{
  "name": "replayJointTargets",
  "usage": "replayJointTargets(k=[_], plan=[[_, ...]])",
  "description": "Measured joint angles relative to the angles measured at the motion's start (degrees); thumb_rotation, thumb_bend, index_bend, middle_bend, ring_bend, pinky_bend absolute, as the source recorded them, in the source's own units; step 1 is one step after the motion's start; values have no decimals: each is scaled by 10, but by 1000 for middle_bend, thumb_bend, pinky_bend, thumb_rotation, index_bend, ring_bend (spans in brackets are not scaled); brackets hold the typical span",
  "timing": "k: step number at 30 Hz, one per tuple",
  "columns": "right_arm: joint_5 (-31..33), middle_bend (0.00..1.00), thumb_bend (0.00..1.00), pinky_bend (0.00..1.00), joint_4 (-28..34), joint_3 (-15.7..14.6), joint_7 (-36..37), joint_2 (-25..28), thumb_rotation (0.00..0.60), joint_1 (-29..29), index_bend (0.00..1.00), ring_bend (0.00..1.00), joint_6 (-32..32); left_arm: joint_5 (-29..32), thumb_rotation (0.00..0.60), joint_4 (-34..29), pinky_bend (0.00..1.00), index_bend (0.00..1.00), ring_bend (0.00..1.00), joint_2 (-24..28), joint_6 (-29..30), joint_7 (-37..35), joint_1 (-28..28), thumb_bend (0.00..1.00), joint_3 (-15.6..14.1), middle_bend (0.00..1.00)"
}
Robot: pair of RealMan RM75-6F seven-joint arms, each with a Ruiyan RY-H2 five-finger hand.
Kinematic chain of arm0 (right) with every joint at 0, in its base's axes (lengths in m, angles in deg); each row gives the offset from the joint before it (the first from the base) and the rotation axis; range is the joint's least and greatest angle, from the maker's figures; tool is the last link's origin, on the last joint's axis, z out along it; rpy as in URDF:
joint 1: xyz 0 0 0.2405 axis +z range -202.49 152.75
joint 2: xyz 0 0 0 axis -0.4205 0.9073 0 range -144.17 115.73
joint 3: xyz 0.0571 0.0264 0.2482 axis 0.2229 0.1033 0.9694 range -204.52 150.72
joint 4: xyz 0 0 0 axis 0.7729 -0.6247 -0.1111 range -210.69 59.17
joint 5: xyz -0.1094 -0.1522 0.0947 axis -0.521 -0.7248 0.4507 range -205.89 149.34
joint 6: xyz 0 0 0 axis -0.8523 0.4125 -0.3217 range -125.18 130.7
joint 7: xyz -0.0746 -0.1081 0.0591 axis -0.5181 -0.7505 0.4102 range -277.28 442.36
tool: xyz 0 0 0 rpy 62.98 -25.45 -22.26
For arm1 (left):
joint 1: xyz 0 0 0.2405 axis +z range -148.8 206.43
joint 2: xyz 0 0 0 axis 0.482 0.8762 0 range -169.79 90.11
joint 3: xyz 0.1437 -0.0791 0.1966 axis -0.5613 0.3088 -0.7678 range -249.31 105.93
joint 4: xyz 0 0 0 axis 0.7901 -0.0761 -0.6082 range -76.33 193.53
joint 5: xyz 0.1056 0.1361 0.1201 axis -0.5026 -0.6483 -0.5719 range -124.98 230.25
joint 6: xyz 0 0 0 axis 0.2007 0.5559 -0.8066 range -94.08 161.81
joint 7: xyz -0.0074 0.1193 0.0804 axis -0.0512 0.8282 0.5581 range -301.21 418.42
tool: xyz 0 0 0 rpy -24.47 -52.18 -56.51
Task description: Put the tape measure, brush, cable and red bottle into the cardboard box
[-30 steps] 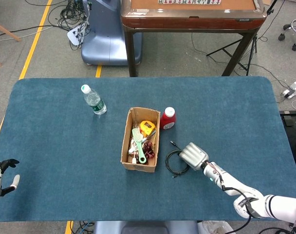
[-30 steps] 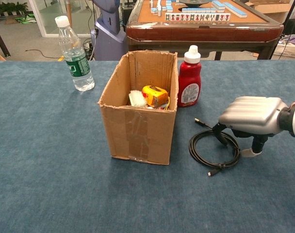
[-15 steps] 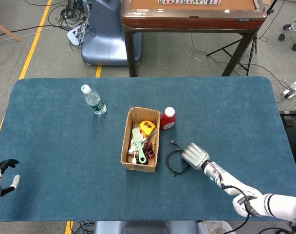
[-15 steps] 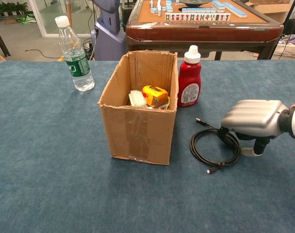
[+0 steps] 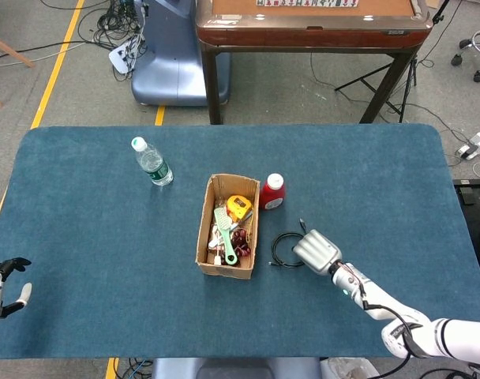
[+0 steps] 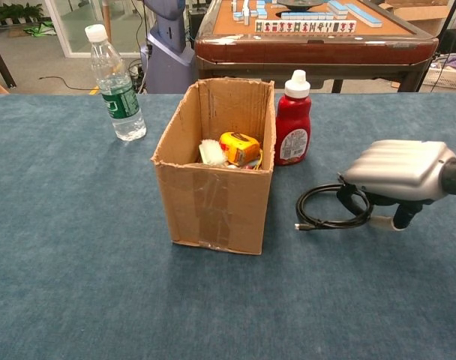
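The blue counter has wide free room on both sides of the cardboard box, which holds the yellow tape measure and green brush. The red bottle stands just beside it. The right hand – palm down – grips the black cable. Only the head view shows the left hand at the near-left edge, fingers apart.

My right hand covers its own fingers and the cable's 3 o'clock end, so my grip there is unclear. My left hand is cropped at 9 o'clock. The box wall hides most contents.
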Motion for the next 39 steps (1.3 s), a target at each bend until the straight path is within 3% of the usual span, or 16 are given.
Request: replayJointTargets(k=[18,25,33,39], plan=[[-99,1000,526,1000,182,18,-20,127,600,-41,674,1000,138,0,600,0,550,338,351,-3,-2,6,-1,354,-1,408],[-120,1000,526,1000,240,48,-40,156,600,-46,674,1000,169,0,600,0,550,338,350,-3,-4,8,-2,354,-2,408],[-79,1000,526,1000,280,109,-85,162,600,-21,674,1000,170,-2,600,0,550,338,350,-2,-2,4,-1,354,-2,408],[-14,1000,518,1000,286,142,-131,134,600,11,674,1000,164,-4,600,-2,550,338,350,-1,-1,2,-1,354,-3,408]])
